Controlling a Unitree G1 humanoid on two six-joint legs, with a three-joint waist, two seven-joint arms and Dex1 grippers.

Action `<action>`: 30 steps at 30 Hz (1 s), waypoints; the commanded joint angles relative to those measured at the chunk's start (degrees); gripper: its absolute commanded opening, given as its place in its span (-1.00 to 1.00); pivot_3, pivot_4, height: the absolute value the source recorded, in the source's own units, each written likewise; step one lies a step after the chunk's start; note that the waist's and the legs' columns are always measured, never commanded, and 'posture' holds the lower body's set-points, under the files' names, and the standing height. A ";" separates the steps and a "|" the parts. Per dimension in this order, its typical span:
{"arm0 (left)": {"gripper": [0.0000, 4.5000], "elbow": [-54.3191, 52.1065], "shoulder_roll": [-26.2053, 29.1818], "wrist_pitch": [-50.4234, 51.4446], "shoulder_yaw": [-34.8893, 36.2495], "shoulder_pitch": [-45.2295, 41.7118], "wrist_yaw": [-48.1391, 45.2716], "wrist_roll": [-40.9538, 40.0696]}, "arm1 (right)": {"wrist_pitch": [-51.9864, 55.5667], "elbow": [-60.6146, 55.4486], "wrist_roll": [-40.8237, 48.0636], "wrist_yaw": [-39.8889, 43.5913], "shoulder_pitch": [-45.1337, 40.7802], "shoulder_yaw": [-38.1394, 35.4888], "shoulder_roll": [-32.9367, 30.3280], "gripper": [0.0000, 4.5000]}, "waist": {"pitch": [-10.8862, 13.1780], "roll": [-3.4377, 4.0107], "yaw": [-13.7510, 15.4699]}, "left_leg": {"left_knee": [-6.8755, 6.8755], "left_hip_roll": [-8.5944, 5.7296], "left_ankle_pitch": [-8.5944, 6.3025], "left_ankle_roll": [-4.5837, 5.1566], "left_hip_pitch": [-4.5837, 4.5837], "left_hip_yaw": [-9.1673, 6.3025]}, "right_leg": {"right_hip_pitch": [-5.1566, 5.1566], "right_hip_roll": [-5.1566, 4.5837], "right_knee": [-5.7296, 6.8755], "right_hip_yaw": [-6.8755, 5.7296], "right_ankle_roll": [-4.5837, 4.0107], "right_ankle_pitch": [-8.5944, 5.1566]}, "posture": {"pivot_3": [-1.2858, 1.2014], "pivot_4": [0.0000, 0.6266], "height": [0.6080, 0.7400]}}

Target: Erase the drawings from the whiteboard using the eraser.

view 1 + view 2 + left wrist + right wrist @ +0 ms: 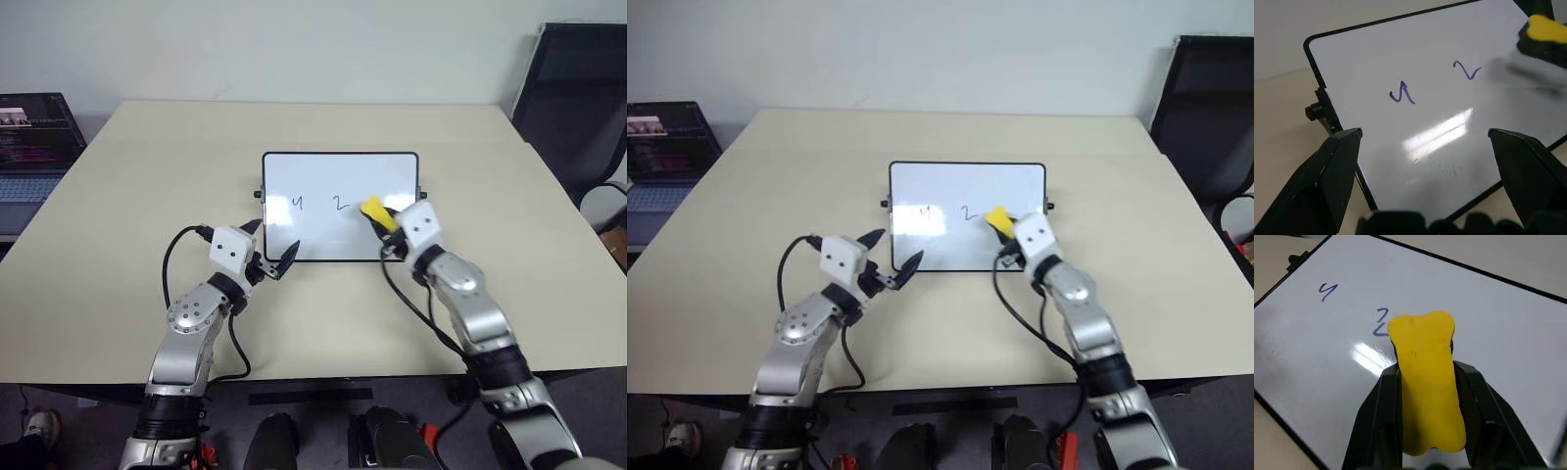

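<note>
Two drawings (1327, 291) show on the whiteboard (323, 176); right end effector (1425, 382) clamps the eraser (1427, 382), left end effector (272, 253) apart at its near-left edge

Two silver-grey arms with black fingers and white camera boxes

Each arm was built of brushed silver shells with round joint caps and black bands lower down, toward the bottom of the frame. A white box with small dark dots sat on each wrist. Black cables looped from both boxes back along the forearms. The left gripper (271, 252) and right gripper (1426, 377) ended in black, tapering, wedge-shaped fingers (1322, 181) of matte plastic.
</note>
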 commanded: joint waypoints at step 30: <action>1.00 -1.13 1.93 -1.61 0.76 -0.61 -0.66 -0.22 | 5.43 3.93 -7.51 0.78 4.03 4.17 -3.66 -0.50 | -0.14 -0.07 1.08 | 0.04 0.07 0.09 0.13 0.12 -0.06 | 0.14 -0.18 0.05 0.05 0.03 0.08 | 0.03 -0.52 1.00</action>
